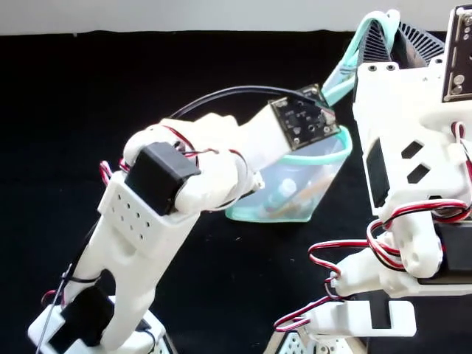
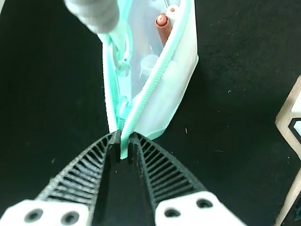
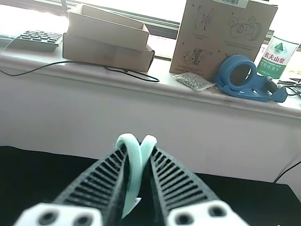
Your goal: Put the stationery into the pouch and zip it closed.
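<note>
The pouch (image 1: 310,177) sits near the middle of the black table (image 1: 110,88), between the two arms. It is see-through with mint-green trim. Its zip (image 2: 141,94) is undone: seen from the left wrist, the two rows of teeth spread apart into a wide mouth. A reddish-brown pen (image 2: 162,21) pokes up inside, and pale stationery shows through the wall in the high view (too blurred to name piece by piece).

The left gripper (image 2: 123,147) is clamped on the green edge at the pouch's end, where the zip rows meet. Its ribbed black fingers (image 2: 150,155) press in from both sides.

A mint strap (image 1: 361,48) runs up from the pouch's far corner to the right arm. There the right gripper (image 3: 138,151) is pinched shut on the strap's loop (image 3: 134,160), which bulges out above the fingertips.

Behind the right gripper is a white ledge (image 3: 141,84). It carries flat cardboard boxes (image 3: 106,37), a taller box (image 3: 221,35), a blue tape dispenser (image 3: 244,77), a green-labelled bottle (image 3: 277,54) and a keyboard (image 3: 35,37).
</note>
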